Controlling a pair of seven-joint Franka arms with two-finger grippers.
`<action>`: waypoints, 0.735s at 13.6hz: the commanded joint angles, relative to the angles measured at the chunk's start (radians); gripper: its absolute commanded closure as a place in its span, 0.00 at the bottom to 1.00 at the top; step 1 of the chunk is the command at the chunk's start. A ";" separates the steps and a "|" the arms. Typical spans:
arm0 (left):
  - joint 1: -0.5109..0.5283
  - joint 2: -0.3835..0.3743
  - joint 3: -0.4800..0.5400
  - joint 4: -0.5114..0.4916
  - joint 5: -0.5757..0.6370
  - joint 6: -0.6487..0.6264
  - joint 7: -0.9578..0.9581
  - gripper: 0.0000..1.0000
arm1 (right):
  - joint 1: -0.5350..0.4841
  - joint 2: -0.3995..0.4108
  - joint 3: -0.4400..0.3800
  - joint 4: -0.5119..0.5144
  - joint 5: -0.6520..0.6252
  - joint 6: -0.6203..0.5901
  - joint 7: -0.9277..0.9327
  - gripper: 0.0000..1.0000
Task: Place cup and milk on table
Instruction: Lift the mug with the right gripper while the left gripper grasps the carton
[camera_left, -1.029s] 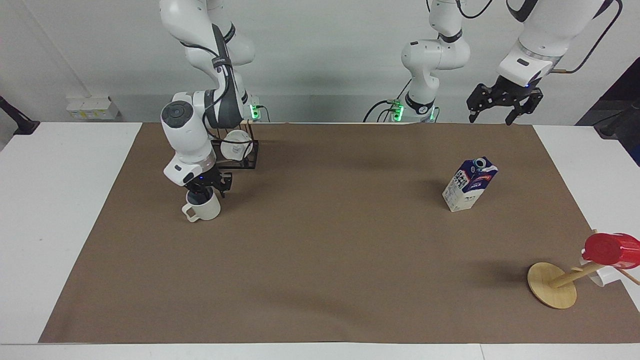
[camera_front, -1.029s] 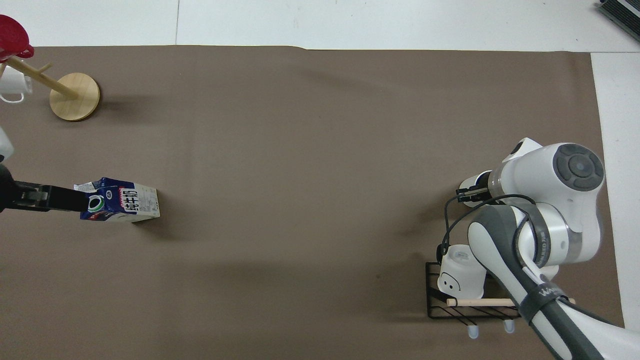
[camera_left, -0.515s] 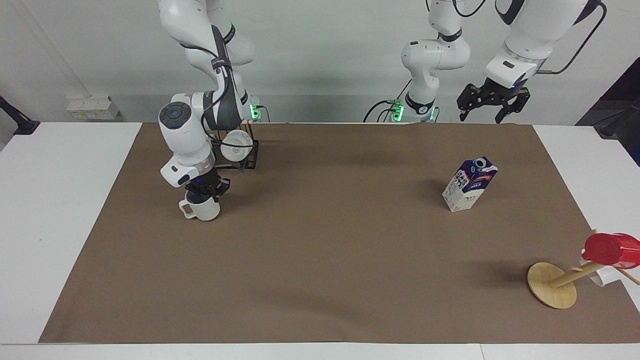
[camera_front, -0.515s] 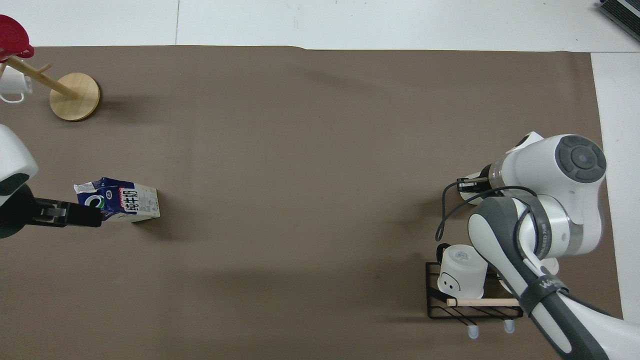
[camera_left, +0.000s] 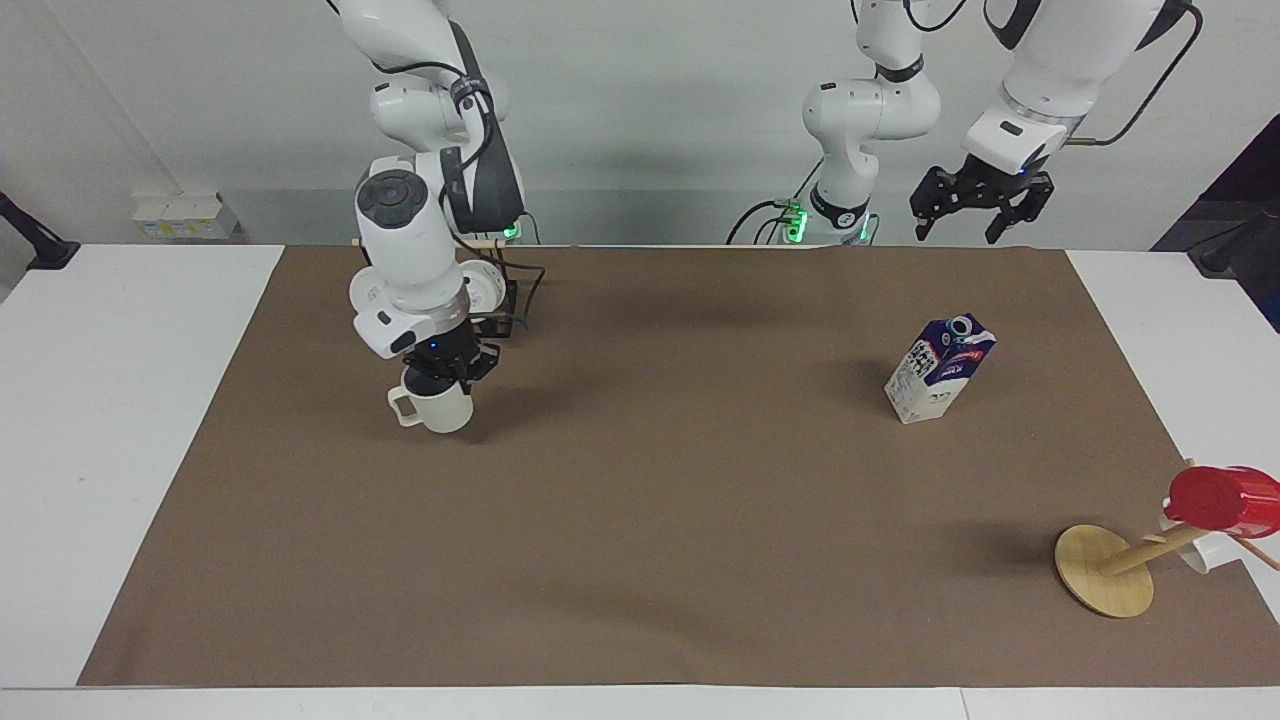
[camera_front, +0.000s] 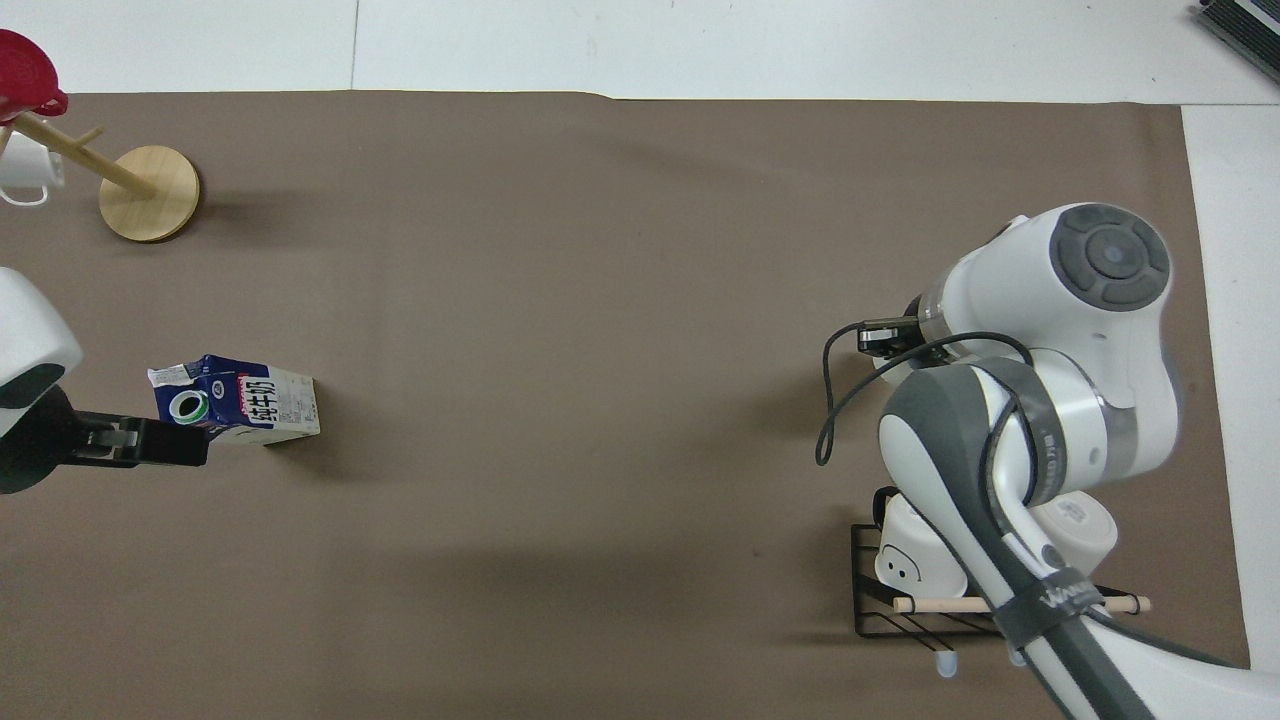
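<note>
My right gripper (camera_left: 444, 372) is shut on the rim of the cream cup (camera_left: 437, 408), which stays upright with its handle toward the right arm's end. The cup is low over the brown sheet (camera_left: 650, 520) of the table (camera_left: 120, 420); I cannot tell whether its base touches. From overhead the right arm hides the cup, and only part of the right gripper (camera_front: 886, 338) shows. The milk (camera_left: 938, 368) (camera_front: 245, 400) stands alone on the sheet toward the left arm's end. My left gripper (camera_left: 968, 205) (camera_front: 190, 448) hangs open, high over the sheet, apart from the milk.
A black wire rack (camera_left: 508, 312) (camera_front: 880, 622) with a white mug (camera_front: 912, 562) stands close to the right arm's base. A wooden mug tree (camera_left: 1104, 572) (camera_front: 150, 192) carrying a red cup (camera_left: 1216, 497) (camera_front: 24, 72) stands farther out, at the left arm's end.
The right gripper closed on the cup and carried it a short way toward the left arm's end. The left gripper sank slightly and shifted a little sideways.
</note>
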 joint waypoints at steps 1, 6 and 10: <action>-0.014 -0.030 0.004 -0.060 0.014 0.041 -0.024 0.00 | 0.074 0.040 0.001 0.067 0.013 -0.014 0.067 1.00; -0.001 -0.050 0.007 -0.196 0.014 0.232 -0.010 0.00 | 0.207 0.110 0.001 0.131 0.012 -0.001 0.283 1.00; 0.019 -0.027 0.008 -0.282 0.043 0.427 0.037 0.00 | 0.284 0.175 0.010 0.171 0.013 0.043 0.391 1.00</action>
